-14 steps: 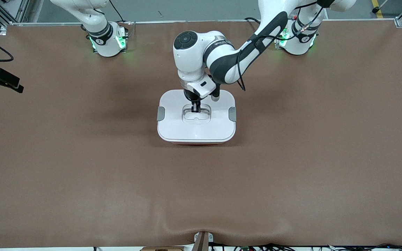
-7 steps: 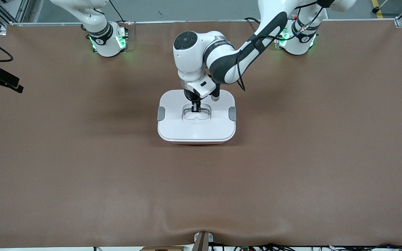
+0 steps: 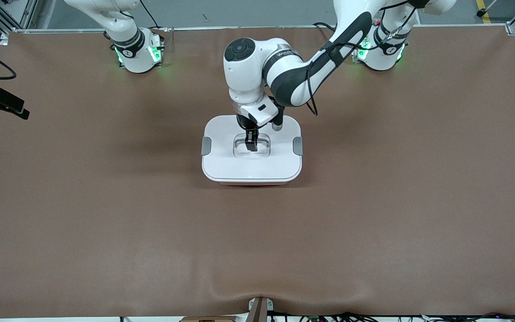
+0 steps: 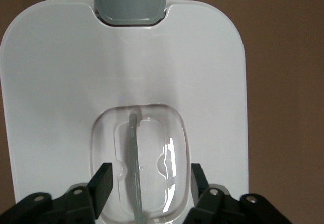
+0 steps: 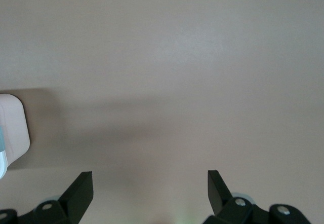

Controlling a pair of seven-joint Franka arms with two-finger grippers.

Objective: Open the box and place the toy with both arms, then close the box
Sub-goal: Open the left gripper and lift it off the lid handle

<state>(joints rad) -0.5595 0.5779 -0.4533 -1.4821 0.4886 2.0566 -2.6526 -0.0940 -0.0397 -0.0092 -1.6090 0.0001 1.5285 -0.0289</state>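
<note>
Looking down, you see the left gripper [image 4: 147,181] over the closed box [image 3: 251,167] mid-counter [image 3: 105,201], jaws parted astride its clear handle [image 4: 135,163], gripping nothing; right gripper [image 5: 150,188] waits wide open, empty.

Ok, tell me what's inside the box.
Cannot be seen: the white lid covers the box. Only the clear handle recess shows, with the left hand open astride it.
</note>
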